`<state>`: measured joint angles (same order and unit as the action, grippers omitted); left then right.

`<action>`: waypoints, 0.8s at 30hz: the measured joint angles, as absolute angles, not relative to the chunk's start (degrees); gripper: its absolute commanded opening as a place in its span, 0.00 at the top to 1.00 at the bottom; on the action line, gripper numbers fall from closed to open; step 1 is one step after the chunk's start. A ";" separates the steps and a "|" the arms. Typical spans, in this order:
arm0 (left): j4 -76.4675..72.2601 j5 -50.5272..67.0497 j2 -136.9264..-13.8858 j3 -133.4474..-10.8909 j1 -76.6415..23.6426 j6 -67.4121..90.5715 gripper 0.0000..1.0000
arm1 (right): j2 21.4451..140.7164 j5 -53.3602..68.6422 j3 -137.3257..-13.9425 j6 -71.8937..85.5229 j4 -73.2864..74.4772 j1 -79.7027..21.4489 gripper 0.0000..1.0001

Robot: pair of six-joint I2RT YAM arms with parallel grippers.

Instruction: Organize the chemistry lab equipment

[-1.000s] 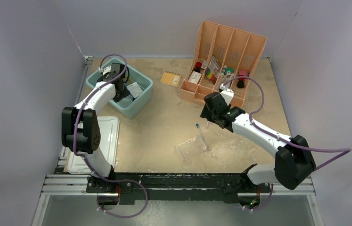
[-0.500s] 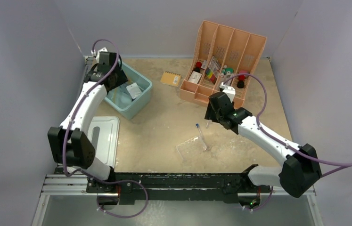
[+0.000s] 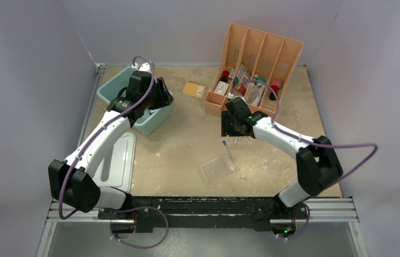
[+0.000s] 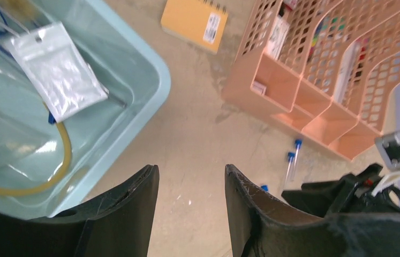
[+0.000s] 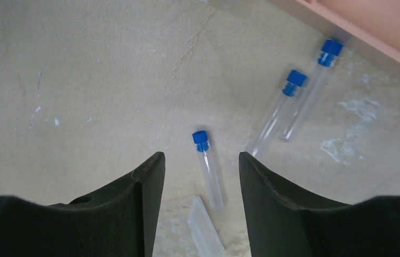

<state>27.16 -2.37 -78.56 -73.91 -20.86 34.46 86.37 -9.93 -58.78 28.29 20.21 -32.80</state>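
Observation:
Three clear blue-capped test tubes lie on the table before the peach divider. In the right wrist view one (image 5: pixel 209 170) lies just ahead of my open, empty right gripper (image 5: pixel 200 159); two more (image 5: pixel 276 113) (image 5: pixel 308 88) lie to its right. The clear tube rack (image 3: pixel 217 167) lies below them, and its corner shows in the right wrist view (image 5: pixel 204 231). My left gripper (image 4: pixel 190 170) is open and empty above the table beside the teal bin (image 4: pixel 149 101). The bin holds the small clear bag (image 4: pixel 58 69), amber tubing (image 4: pixel 42 184) and part of the goggles (image 4: pixel 51 116). The tongs are out of view.
The peach divider (image 3: pixel 254 64) with bottles and colourful items stands at the back right. An orange notepad (image 3: pixel 194 89) lies between it and the bin (image 3: pixel 113 89). A white tray (image 3: pixel 116 160) lies at the left front. My right gripper (image 3: pixel 227 128) is close to the divider's front.
My left gripper has come up out of the bin and swung right over its right rim. My right gripper has stayed about where it was, over the loose tubes.

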 measured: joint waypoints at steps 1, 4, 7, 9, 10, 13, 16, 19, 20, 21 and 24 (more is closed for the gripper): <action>26.87 -2.07 -78.56 -72.31 -21.21 34.98 0.52 | 88.44 -9.15 -59.77 28.21 20.25 -32.97 0.47; 26.09 -1.48 -78.52 -68.93 -21.76 36.38 0.51 | 93.36 -7.86 -62.46 27.92 20.78 -33.12 0.50; 25.02 -0.38 -78.37 -66.78 -22.26 37.12 0.51 | 96.53 -7.68 -64.10 27.66 21.21 -33.36 0.53; 24.43 0.19 -78.15 -66.19 -22.59 37.50 0.51 | 97.62 -7.66 -64.27 27.49 21.37 -33.43 0.55; 24.01 0.49 -77.97 -65.95 -22.68 37.74 0.51 | 98.04 -7.64 -64.27 27.38 21.56 -33.43 0.56; 23.09 1.28 -77.65 -65.65 -22.98 38.37 0.51 | 99.11 -7.09 -64.29 27.11 22.17 -33.47 0.57; 22.22 1.65 -77.54 -65.56 -23.20 38.63 0.51 | 100.31 -6.20 -64.29 26.72 22.81 -33.71 0.59; 21.21 1.93 -77.52 -64.97 -23.57 39.09 0.49 | 101.32 -5.23 -64.29 26.20 23.51 -33.76 0.63; 21.06 1.98 -77.52 -64.73 -23.77 39.42 0.48 | 101.65 -4.89 -64.29 25.89 23.79 -33.78 0.66; 20.93 2.09 -77.52 -64.53 -23.97 39.57 0.48 | 101.97 -4.73 -64.29 25.63 24.08 -33.85 0.69; 20.29 2.59 -77.54 -63.99 -24.56 39.92 0.48 | 102.83 -4.64 -64.55 24.82 24.99 -33.89 0.77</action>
